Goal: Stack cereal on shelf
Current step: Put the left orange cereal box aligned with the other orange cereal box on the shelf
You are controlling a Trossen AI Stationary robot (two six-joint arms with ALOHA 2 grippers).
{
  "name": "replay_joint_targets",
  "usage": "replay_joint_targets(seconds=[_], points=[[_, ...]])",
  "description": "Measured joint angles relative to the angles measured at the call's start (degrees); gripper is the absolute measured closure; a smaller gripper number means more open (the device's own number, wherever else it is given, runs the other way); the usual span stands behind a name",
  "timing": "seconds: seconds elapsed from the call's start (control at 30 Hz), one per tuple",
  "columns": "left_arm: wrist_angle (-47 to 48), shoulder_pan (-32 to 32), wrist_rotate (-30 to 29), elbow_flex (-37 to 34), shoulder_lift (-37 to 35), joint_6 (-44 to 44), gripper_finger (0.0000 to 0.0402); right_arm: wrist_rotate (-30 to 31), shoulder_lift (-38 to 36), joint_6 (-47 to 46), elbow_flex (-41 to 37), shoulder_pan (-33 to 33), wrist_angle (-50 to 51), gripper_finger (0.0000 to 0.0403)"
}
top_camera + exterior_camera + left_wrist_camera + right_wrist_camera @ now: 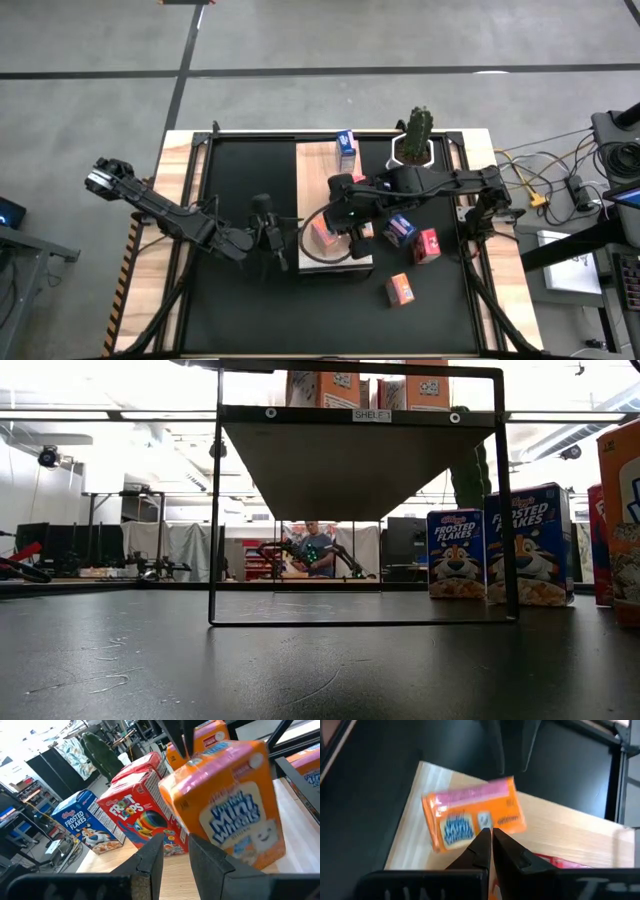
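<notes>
Stacking partly done, several boxes left

Right gripper [491, 837], pinched shut and empty, hovers over the Mini-Wheats box [472, 812] on the shelf [320, 165]; left gripper [175, 852], fingers slightly apart, holds nothing. Four cereal boxes [412, 250] remain beside the shelf.

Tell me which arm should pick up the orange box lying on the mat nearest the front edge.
Right. The right gripper hangs shut above the shelf, closer to the orange box on the mat's right half. The left gripper waits just left of the shelf.
</notes>
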State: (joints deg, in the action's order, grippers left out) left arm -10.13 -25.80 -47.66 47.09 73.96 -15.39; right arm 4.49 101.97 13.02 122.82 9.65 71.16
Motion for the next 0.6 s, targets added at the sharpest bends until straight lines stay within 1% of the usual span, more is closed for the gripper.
replay_joint_targets(seconds=[0.17,0.3,0.33,0.47,0.6], points=[[0.93,-1.1,0.0,0.0,-0.29,-1.67,0.0326,0.0,-0.43,1.28,2.13,0.0,0.16,0.0394],[2.29,-1.97,0.33,0.0,-0.29,-1.89,0.0326,-0.05,-0.35,3.48,2.36,-0.02,-0.83,0.0394],[3.12,-2.06,1.23,0.0,-0.29,-1.8,0.0326,-0.07,-0.26,4.22,2.36,-0.02,-1.06,0.0394],[5.12,-1.33,9.36,-0.37,-0.29,-0.72,0.0326,-0.11,0.19,5.55,2.33,-0.02,-1.27,0.0394],[4.21,0.33,9.38,-1.07,0.35,0.0,0.0326,-0.16,0.2,5.64,2.32,-0.02,-1.29,0.0394]])
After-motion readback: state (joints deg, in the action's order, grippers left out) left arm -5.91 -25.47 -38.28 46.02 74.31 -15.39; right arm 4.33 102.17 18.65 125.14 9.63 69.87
